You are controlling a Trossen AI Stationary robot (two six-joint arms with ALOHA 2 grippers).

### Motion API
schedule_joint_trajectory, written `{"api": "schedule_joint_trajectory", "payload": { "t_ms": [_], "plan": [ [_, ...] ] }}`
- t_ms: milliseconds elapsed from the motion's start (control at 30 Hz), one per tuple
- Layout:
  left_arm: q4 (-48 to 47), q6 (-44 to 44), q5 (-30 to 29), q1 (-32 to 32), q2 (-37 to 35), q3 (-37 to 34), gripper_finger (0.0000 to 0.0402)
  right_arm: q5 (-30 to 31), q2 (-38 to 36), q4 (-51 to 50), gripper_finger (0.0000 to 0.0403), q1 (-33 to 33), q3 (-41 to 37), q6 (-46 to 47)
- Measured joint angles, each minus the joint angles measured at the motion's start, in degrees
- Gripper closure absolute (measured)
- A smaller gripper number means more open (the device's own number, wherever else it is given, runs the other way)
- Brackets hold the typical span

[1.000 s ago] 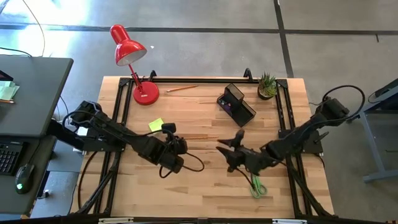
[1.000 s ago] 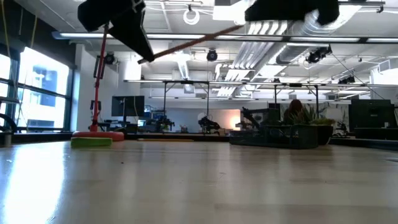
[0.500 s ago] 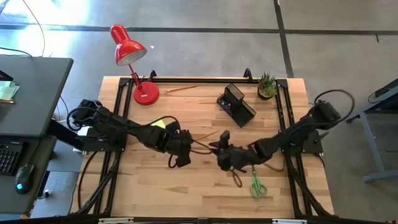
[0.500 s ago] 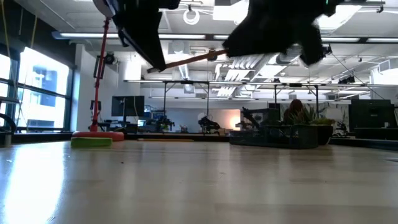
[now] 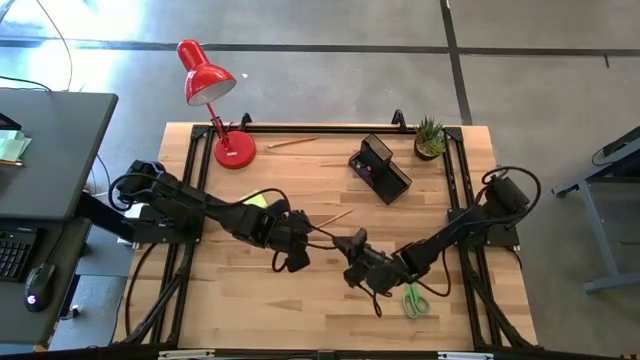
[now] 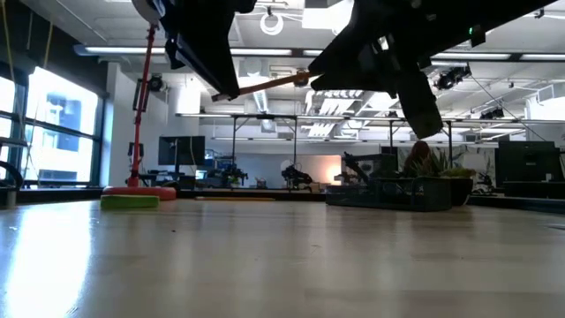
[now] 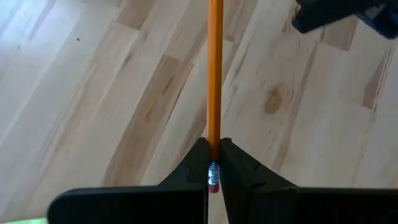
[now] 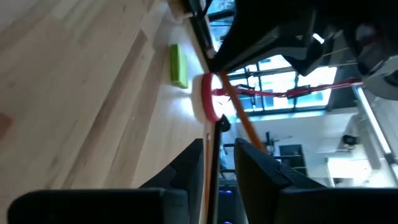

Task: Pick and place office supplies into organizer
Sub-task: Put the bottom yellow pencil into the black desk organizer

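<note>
The left gripper [image 7: 213,163] is clamped on the eraser end of a slim, smooth orange pencil [image 7: 214,68] held above the pale, grained wooden surface [image 5: 250,300]. The right gripper [image 8: 219,155] is near the pencil's far tip, its dark fingers slightly apart and empty. The black wire-mesh organizer [image 5: 380,167] stands well beyond both.

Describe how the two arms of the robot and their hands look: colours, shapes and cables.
Both arms are black and built of chunky jointed segments, with black cables looping loosely alongside them. The left hand ends in two flat, dark, wedge-shaped fingers. The right hand has the same dark two-finger form. No markings can be made out on either arm.
</note>
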Motion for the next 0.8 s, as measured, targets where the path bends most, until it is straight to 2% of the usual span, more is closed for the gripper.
{"api": "schedule_joint_trajectory", "payload": {
  "t_ms": [167,367,600,800],
  "plan": [
    [1.83,-0.2,1.33,0.0,1.26,0.05,0.0399,-1.75,0.08,1.45,0.032,-2.34,0.0,-3.99],
    [0.54,-0.16,1.45,0.0,2.14,-0.04,0.0399,-5.41,0.08,4.92,0.0287,-3.61,0.02,-8.04],
    [2.64,-0.18,2.73,0.0,2.14,-0.04,0.0399,-6.5,0.08,4.52,0.0252,-6.26,0.02,-5.43],
    [2.57,-0.13,3.46,0.0,2.14,-0.04,0.0399,-7.37,0.08,4.91,0.0264,-7.93,0.02,0.12]
  ]
}}
